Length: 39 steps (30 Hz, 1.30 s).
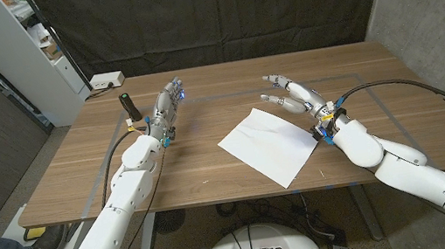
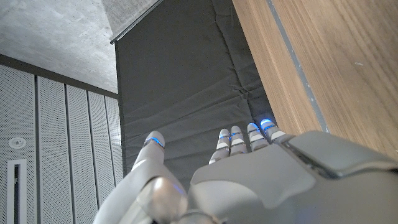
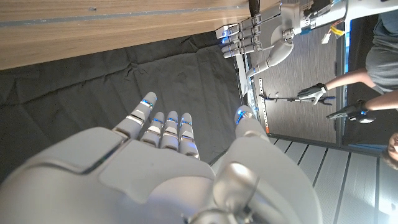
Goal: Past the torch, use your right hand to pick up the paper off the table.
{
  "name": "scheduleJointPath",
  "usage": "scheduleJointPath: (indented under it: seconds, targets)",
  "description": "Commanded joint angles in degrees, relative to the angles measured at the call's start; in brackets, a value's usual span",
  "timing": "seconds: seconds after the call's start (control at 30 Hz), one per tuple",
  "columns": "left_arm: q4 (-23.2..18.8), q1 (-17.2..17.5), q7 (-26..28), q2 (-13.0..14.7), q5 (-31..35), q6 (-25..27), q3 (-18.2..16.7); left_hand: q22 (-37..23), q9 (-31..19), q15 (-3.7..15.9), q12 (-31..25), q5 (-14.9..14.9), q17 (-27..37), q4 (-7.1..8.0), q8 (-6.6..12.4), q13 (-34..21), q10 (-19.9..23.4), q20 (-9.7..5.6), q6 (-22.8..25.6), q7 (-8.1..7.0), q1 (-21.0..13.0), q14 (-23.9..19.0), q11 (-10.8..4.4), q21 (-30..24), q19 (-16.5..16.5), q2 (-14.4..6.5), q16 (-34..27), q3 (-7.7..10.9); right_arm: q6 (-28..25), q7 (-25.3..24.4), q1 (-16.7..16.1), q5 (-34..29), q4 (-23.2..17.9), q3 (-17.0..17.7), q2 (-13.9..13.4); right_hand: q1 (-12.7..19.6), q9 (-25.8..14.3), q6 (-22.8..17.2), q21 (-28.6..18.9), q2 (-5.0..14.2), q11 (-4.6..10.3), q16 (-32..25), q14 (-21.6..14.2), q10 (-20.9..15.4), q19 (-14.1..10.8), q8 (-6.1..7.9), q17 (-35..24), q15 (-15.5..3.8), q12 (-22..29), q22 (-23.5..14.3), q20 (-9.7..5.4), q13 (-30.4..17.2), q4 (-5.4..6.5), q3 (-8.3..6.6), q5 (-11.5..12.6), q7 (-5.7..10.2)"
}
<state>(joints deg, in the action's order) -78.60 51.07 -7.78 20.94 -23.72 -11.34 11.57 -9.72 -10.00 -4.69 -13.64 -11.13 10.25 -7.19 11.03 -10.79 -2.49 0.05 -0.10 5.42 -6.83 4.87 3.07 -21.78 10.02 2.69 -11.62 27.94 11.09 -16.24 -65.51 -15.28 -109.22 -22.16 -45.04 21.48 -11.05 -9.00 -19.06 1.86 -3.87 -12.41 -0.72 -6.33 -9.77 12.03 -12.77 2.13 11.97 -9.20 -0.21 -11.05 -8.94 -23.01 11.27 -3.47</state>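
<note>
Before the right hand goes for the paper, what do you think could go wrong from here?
1. The paper lies flat on the wooden table, so the right hand may struggle to get its fingers under an edge and could crumple or slide the sheet.
2. The sheet's near corner lies close to the table's front edge; a push that way might send it off.
3. The right hand hovers open past the sheet's far corner, so it must come back over it.

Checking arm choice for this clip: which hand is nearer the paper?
Right. The right hand hovers open just past the paper's far right edge; the left hand stands apart across the table, beside the torch.
</note>
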Motion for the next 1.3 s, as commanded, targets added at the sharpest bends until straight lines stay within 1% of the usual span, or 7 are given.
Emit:
scheduleJointPath:
  seconds: [0.03,0.5,0.53,0.87,1.0,1.17,1.3]
  targets:
    - [1.0,-0.9,-0.2,-0.2,0.2,0.6,0.2,-0.2,-0.3,-0.07,-0.1,0.1,0.1,-0.01,-0.10,-0.3,0.4,0.53,0.3,0.23,0.0,0.1,0.12,0.3,0.4,-0.4,0.4,-0.12,-3.5,0.6,0.4,-4.3,-2.0,-0.8,-0.9,0.9,-0.2,0.0,0.3,0.03,0.32,0.1,0.1,-0.2,-0.4,-0.40,0.0,-0.36,0.0,-0.3,0.20,-0.2,-0.40,-0.14,0.3,0.56]
    - [1.6,-1.5,-0.5,-0.4,0.2,0.3,0.3,-0.2,-0.3,-0.06,0.1,0.1,0.1,-0.01,-0.11,-0.3,0.4,0.64,0.4,0.26,-0.1,0.2,0.04,0.7,0.3,-0.5,0.4,-0.21,-7.0,1.1,0.7,-8.4,-3.6,-1.9,-1.7,1.5,-0.2,0.1,0.8,-0.07,0.57,0.1,0.1,-0.2,-0.4,-0.45,0.1,-0.35,-0.1,-0.3,0.40,-0.2,-0.43,-0.11,0.4,0.69]
    - [1.7,-1.5,-0.4,-0.4,0.2,0.3,0.2,-0.2,-0.3,-0.06,0.1,0.1,0.1,-0.01,-0.12,-0.3,0.4,0.63,0.3,0.24,-0.1,0.2,-0.01,0.7,0.3,-0.5,0.4,-0.21,-7.1,1.3,0.7,-8.6,-3.7,-2.0,-1.8,1.5,-0.2,0.1,0.8,-0.11,0.38,0.1,0.1,-0.2,-0.4,-0.45,0.1,-0.42,-0.1,-0.3,0.45,-0.2,-0.44,-0.10,0.4,0.70]
    - [1.4,-1.3,-0.5,-0.1,0.2,0.5,0.1,-0.2,-0.3,-0.04,0.2,0.1,0.2,-0.01,-0.14,-0.3,0.4,0.71,0.3,0.18,-0.1,0.2,0.04,1.0,0.3,-0.5,0.5,-0.29,-11.0,1.6,0.7,-12.7,-5.2,-3.3,-2.1,2.0,-0.2,0.2,1.1,-0.46,0.77,0.2,0.0,-0.2,-0.5,-0.49,0.3,-0.46,-0.1,-0.3,0.70,-0.3,-0.56,-0.05,0.5,0.99]
    - [1.4,-1.1,-0.7,0.0,0.1,0.4,0.0,-0.2,-0.3,-0.05,0.3,0.1,0.2,0.00,-0.14,-0.3,0.4,0.71,0.4,0.20,-0.1,0.2,0.04,1.1,0.2,-0.5,0.5,-0.32,-11.9,1.6,0.7,-14.2,-5.6,-3.9,-2.3,2.4,-0.2,0.1,1.4,-0.54,0.80,-0.2,-1.0,-0.7,-1.0,-0.45,0.4,-0.93,0.0,-0.4,0.80,-0.3,-0.51,-0.10,0.6,1.11]
    - [1.4,-1.0,-0.9,0.0,0.0,0.3,-0.1,-0.2,-0.3,-0.10,0.4,0.1,0.2,0.00,-0.13,-0.3,0.3,0.63,0.4,0.20,-0.1,0.2,-0.12,1.3,0.2,-0.6,0.5,-0.35,-14.4,2.5,0.8,-16.8,-6.7,-4.7,-2.6,2.8,-0.2,-0.1,1.4,-0.59,0.98,-0.1,-1.1,-0.9,-1.4,-0.38,0.4,-0.94,0.1,-0.4,1.01,-0.3,-0.59,-0.21,0.7,1.19]
    - [1.4,-1.0,-1.0,0.0,0.0,0.1,-0.1,-0.2,-0.3,-0.01,0.3,0.1,0.2,-0.01,-0.15,-0.3,0.4,0.61,0.3,0.16,-0.1,0.2,0.13,1.4,0.1,-0.6,0.5,-0.37,-16.8,3.8,0.8,-18.5,-7.8,-5.3,-2.8,3.0,-0.2,0.1,1.6,-0.65,0.96,-0.1,-1.0,-0.9,-1.4,-0.43,0.5,-0.86,0.0,-0.4,1.17,-0.3,-0.63,-0.27,0.8,1.23]
